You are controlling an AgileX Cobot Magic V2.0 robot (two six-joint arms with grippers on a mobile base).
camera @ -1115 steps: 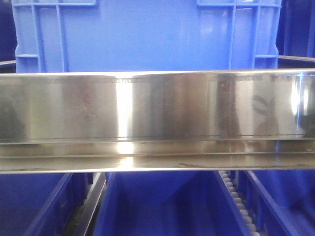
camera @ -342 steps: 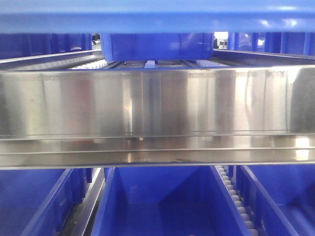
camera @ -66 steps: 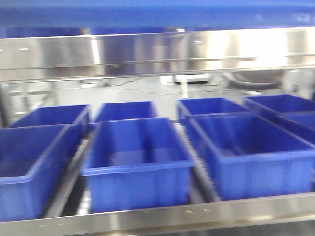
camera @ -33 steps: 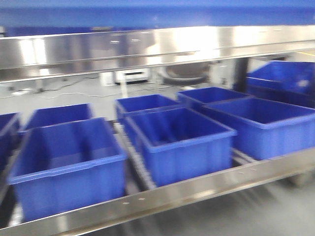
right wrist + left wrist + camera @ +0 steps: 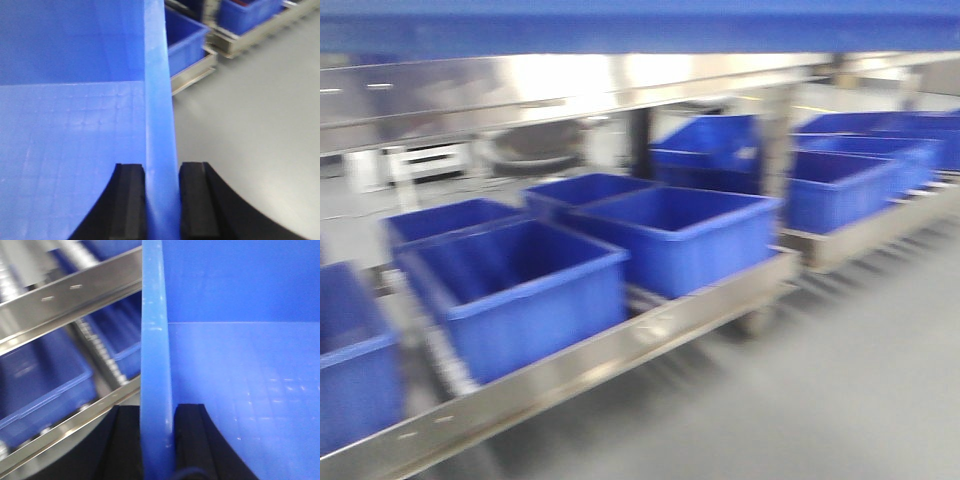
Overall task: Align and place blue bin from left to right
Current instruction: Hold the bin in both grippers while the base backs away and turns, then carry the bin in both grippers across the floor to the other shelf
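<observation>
Stiff, smooth, bulky, probably light blue bin (image 5: 240, 390), pinched on opposite walls by left gripper (image 5: 157, 442) and right gripper (image 5: 162, 200); likely slippery.

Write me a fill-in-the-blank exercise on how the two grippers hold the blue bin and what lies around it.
1. The left gripper and right gripper each clamp the blue bin with one finger inside its wall and one ____.
2. The fingers of both grippers are coloured ____.
3. Beside the right gripper lies bare floor coloured ____.
4. In the front view, the other bins sit on a rack of shiny ____.

Missing words: outside; black; grey; metal.
</observation>
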